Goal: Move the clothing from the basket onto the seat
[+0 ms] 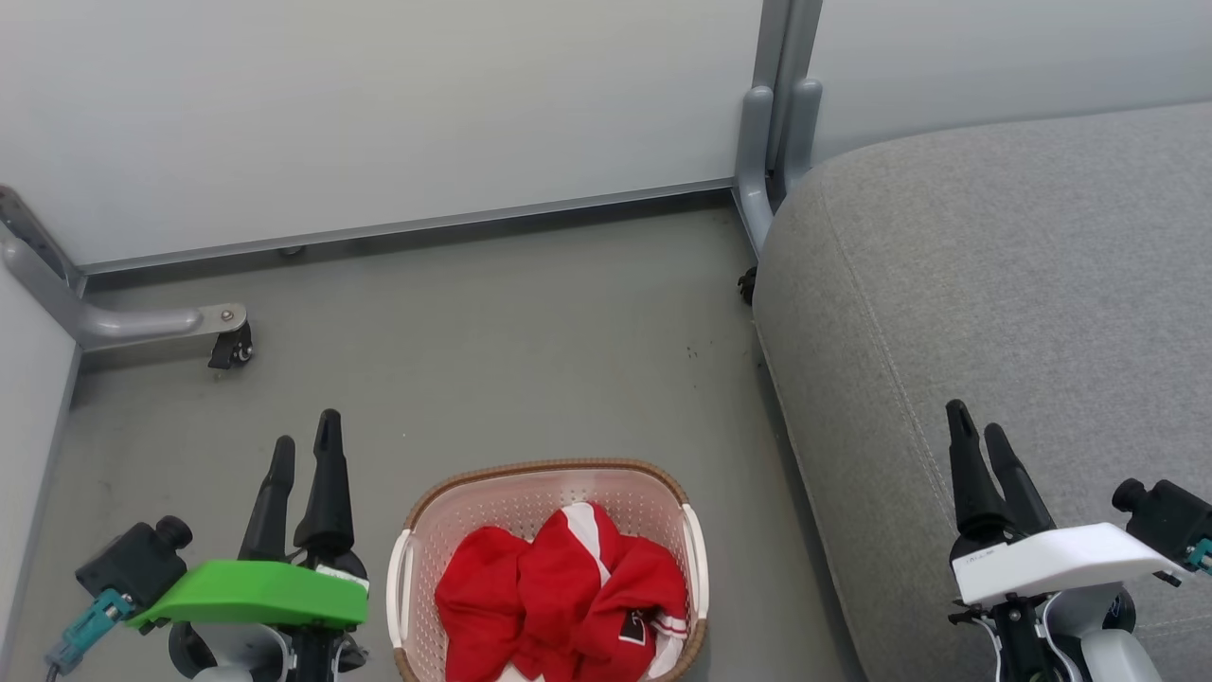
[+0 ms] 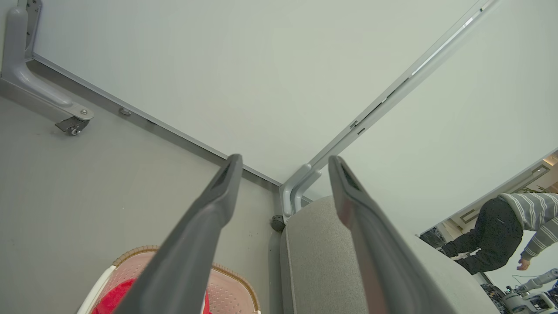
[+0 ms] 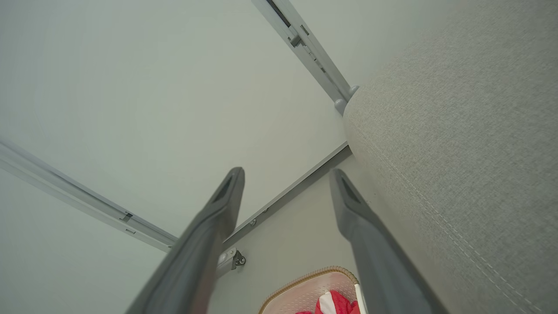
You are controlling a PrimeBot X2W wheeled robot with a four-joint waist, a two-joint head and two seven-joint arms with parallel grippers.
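Observation:
Red clothing (image 1: 559,587) with white panels and a small black patch lies bunched in the cream perforated basket (image 1: 530,488), which stands on the floor at bottom centre. The grey seat (image 1: 1004,284) fills the right side. My left gripper (image 1: 305,443) hovers open to the basket's left, nothing between its fingers. My right gripper (image 1: 978,421) is open over the seat's front edge, also empty. The left wrist view shows the basket (image 2: 226,292), a bit of red clothing (image 2: 113,296) and the seat (image 2: 318,257). The right wrist view shows the basket (image 3: 301,290), clothing (image 3: 335,303) and seat (image 3: 462,144).
Pale partition walls (image 1: 379,114) close off the back and left. Their grey feet with castors (image 1: 232,346) stand on the grey floor (image 1: 492,341); a grey post (image 1: 776,123) rises by the seat's back corner. A person (image 2: 510,231) bends over far off in the left wrist view.

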